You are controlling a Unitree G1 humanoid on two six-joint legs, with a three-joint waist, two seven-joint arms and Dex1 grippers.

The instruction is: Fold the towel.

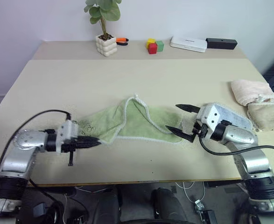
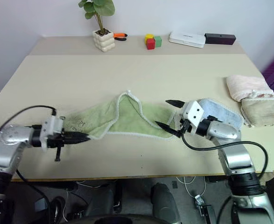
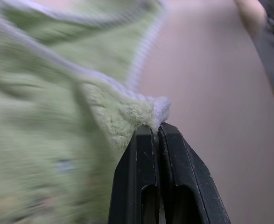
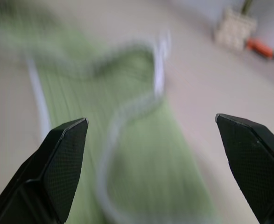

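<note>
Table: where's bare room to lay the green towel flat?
Bare table runs wide between the towel and the back row: plant pot, blocks, white box. The front strip is narrow. The right edge is crowded by folded towels.

Office: desk [image 1: 127,70], potted plant [image 1: 104,28]

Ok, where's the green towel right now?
The green towel lies crumpled mid-table in the head views, its left corner pinched by the left gripper, its right end beside the open right gripper.

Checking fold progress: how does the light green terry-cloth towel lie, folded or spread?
Neither: the light green terry-cloth towel lies bunched and twisted on the table, one end pinched in the shut left hand.
</note>
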